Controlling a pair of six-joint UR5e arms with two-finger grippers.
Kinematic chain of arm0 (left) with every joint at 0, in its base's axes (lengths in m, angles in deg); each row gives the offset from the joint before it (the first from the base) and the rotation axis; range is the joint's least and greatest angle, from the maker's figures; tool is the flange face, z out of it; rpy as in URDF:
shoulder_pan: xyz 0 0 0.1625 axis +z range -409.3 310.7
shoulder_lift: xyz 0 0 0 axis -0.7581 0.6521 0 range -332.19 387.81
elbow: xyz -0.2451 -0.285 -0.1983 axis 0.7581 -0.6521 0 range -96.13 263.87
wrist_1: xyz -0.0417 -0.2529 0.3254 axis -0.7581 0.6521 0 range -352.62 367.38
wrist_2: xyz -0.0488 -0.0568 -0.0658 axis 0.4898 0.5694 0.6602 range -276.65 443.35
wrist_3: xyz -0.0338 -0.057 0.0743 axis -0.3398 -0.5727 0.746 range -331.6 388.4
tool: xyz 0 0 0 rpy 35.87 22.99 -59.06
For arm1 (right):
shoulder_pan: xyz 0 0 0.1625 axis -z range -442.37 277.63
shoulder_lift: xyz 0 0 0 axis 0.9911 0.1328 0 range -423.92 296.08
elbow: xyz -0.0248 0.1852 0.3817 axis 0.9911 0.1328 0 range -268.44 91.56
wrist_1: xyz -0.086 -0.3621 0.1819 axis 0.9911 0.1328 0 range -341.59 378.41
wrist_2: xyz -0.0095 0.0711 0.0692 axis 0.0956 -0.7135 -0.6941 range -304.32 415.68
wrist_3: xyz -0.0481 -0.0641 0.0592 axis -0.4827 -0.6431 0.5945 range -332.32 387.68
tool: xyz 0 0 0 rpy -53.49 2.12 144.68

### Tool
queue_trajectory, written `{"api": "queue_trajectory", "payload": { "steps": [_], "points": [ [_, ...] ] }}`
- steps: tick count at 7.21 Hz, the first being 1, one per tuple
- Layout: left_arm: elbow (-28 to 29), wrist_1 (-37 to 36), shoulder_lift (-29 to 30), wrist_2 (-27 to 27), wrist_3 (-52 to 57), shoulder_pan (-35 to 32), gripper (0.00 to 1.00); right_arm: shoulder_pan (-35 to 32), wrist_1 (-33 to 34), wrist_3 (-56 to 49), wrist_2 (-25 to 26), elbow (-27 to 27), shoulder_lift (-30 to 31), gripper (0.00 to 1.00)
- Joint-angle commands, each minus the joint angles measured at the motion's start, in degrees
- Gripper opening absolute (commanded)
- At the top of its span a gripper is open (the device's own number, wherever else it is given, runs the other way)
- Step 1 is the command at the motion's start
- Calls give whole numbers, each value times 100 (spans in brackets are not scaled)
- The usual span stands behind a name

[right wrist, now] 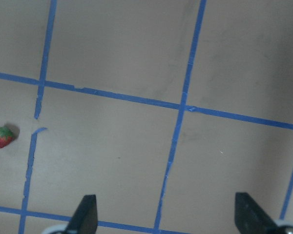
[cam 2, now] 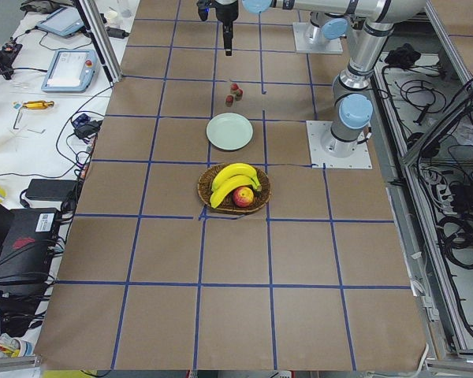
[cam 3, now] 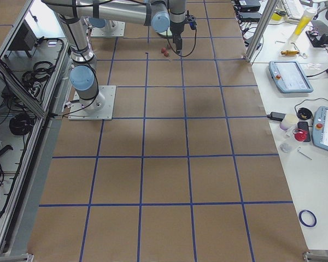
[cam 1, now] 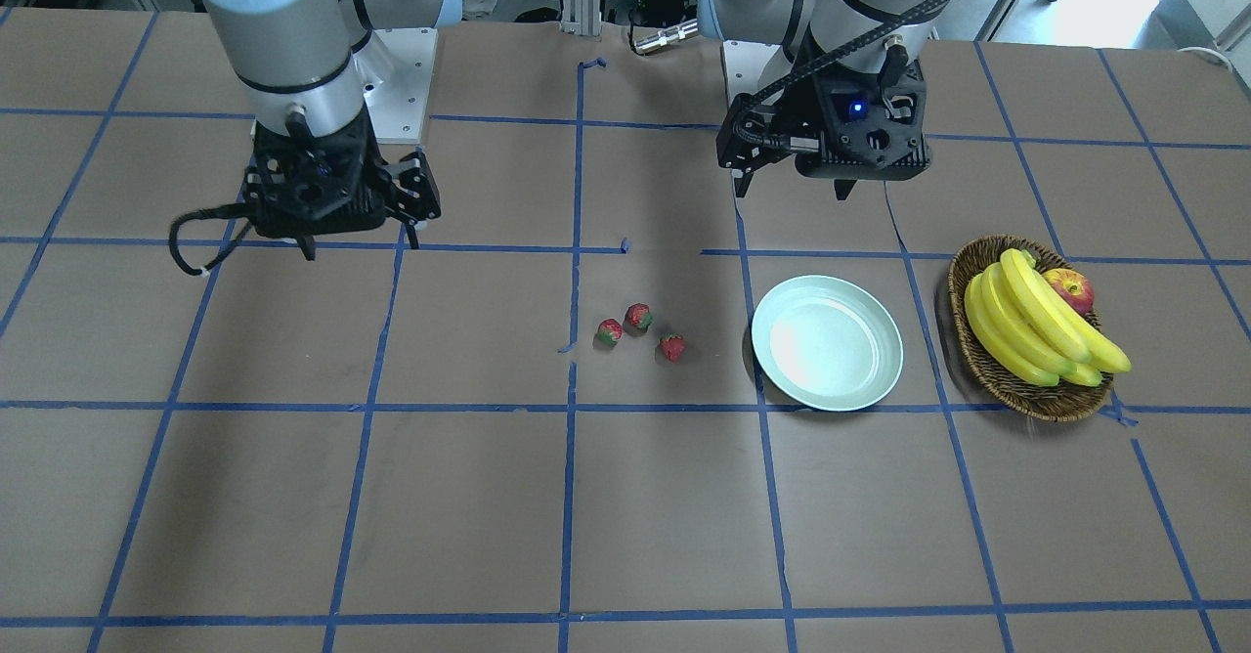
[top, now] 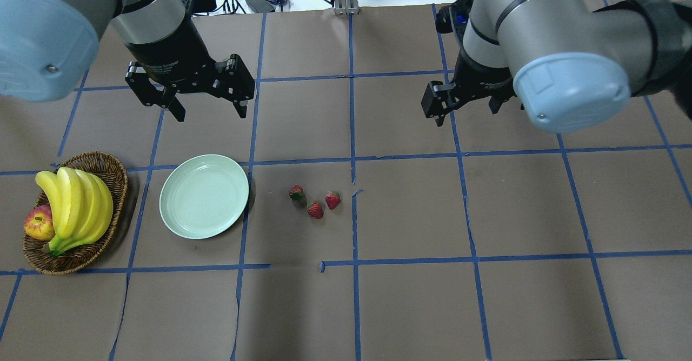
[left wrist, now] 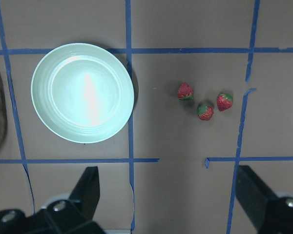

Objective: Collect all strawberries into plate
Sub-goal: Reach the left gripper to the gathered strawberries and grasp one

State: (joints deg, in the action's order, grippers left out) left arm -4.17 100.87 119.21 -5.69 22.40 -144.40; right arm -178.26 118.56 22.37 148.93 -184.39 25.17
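Note:
Three small red strawberries (top: 295, 192) (top: 315, 210) (top: 332, 200) lie close together on the brown table near its middle; they also show in the front view (cam 1: 638, 316) and the left wrist view (left wrist: 205, 111). The pale mint plate (top: 204, 196) lies empty beside them, toward my left side, and also shows in the front view (cam 1: 827, 342). My left gripper (top: 208, 115) hangs open and empty above the table behind the plate. My right gripper (top: 466, 115) hangs open and empty, well to the right of the strawberries. One strawberry (right wrist: 2, 137) shows at the left edge of the right wrist view.
A brown wicker basket (top: 116, 172) with bananas (top: 75, 204) and a red-yellow apple (top: 39, 225) stands left of the plate. Blue tape lines grid the brown tabletop. Both arm bases stand at the table's back edge.

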Motion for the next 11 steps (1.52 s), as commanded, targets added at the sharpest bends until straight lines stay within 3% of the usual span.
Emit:
{"api": "queue_trajectory", "payload": {
  "steps": [1,3,5,6,9,11],
  "points": [
    [-80,-24,27,0,-6,0,100,71,-435,-23,44,278,136,100],
    [-90,-24,36,0,-14,0,100,88,-1108,4,80,644,258,100],
    [-255,-137,115,35,-23,0,100,88,-1200,248,-217,814,250,100],
    [-596,-582,210,87,-58,-35,100,97,-1139,633,-480,814,241,100],
    [-2405,-3189,842,53,-954,-578,97,88,-1130,637,-483,814,241,100],
    [-2647,-4072,1343,44,-981,-580,94,88,-1139,646,-492,814,241,100]
  ]
}}
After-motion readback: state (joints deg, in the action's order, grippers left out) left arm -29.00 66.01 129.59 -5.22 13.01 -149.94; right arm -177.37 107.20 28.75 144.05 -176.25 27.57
